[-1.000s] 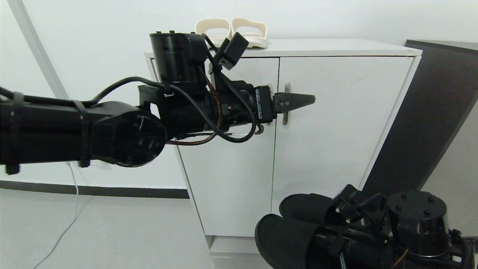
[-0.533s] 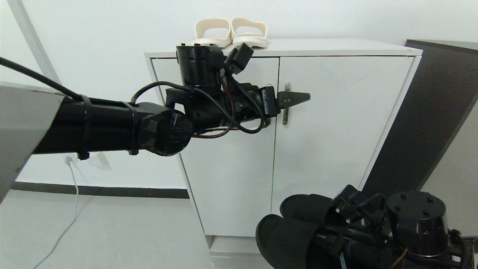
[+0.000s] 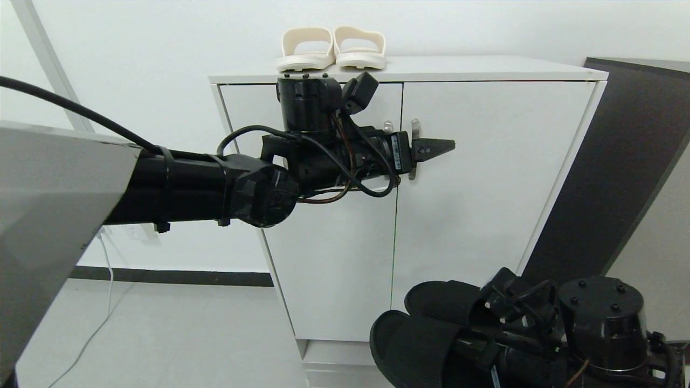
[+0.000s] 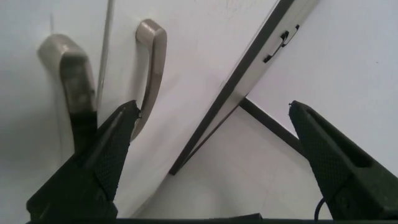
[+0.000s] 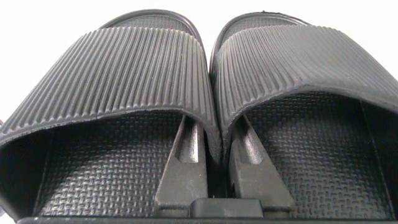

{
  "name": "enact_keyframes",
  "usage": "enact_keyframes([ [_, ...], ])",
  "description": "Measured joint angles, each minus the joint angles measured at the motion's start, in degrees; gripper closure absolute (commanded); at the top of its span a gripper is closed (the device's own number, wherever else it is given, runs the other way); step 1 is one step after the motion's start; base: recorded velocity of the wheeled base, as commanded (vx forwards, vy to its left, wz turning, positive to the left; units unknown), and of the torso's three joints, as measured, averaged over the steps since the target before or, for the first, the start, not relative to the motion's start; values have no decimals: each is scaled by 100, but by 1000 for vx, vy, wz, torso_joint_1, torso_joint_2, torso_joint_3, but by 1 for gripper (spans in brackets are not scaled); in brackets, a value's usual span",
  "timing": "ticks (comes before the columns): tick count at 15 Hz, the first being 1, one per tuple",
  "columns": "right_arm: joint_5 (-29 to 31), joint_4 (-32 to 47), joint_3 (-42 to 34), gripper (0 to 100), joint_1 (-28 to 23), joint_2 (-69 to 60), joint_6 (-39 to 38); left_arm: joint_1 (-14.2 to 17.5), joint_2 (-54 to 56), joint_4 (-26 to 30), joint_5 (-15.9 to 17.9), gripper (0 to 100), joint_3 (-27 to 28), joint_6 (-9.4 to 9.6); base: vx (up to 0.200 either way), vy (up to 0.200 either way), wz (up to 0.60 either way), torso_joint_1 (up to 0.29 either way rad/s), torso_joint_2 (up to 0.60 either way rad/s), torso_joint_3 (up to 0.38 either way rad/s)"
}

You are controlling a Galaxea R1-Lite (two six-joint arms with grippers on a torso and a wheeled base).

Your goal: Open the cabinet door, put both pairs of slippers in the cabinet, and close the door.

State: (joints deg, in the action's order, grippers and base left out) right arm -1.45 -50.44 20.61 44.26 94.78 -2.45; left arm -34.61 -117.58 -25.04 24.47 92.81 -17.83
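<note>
At the white cabinet door (image 3: 485,188), my left tool (image 3: 439,146) sits spread beside its stiff metal handle (image 3: 414,129).
I'd grip mid-bar; right tool (image 5: 214,143) pinches the soft black ribbed slippers (image 3: 426,334).

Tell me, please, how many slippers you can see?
4: two cream slippers side by side on the cabinet top; two black slippers held in the right gripper.

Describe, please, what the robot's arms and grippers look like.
Both arms are black. The left arm is built of round links behind a grey shell, with looped black cables, a reddish-brown wire and a small white label by the wrist. The right arm shows a round cap with screws. The left gripper and right gripper have black, tapered, pointed fingers.
</note>
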Motion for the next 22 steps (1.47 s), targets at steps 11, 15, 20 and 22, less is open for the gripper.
enact_keyframes([
  [11, -10, 2, -24, 100, -2, 9, 13, -23, -202, 22, -39, 100, 123, 7, 0, 0, 0, 0, 0, 0],
  [15, -29, -7, -55, 100, 13, -16, 18, -108, -67, -126, -24, 100, -210, 24, 0, 0, 0, 0, 0, 0],
  [20, -51, -5, -127, 100, 99, -60, 16, -382, 421, -686, -17, 100, -1172, 27, 0, 0, 0, 0, 0, 0],
  [22, -51, -9, -152, 100, 154, -71, 16, -522, 694, -778, -17, 100, -1519, 40, 0, 0, 0, 0, 0, 0],
])
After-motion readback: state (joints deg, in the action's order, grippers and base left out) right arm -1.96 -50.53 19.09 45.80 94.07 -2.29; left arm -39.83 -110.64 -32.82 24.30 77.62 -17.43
